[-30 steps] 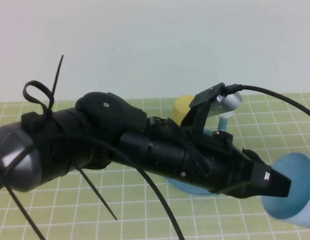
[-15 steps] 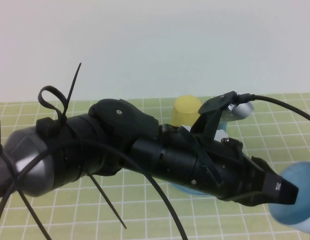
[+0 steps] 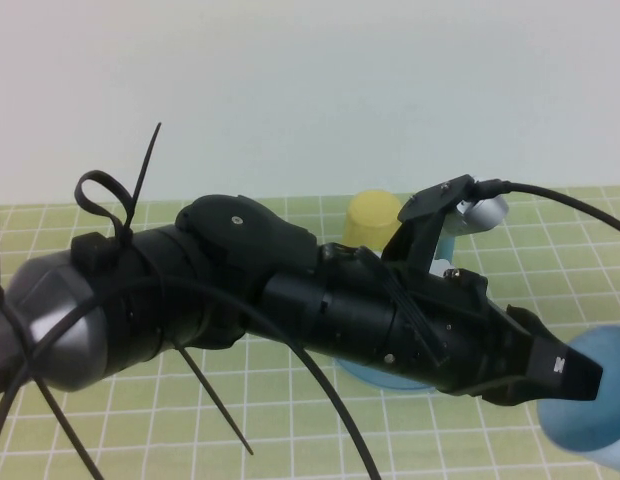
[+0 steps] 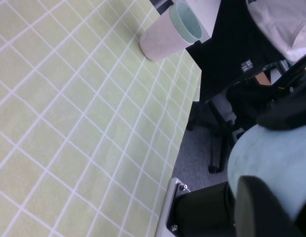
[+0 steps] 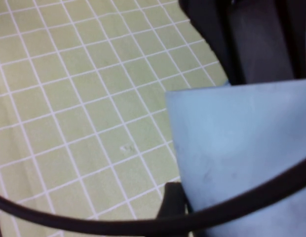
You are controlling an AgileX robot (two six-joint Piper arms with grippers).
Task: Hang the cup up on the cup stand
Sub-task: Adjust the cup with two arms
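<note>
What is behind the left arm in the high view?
Behind the left arm, the yellow cup and part of the cup stand show; the arm covers most of the stand. The left tool grips the blue cup. The right tool is out of view.
</note>
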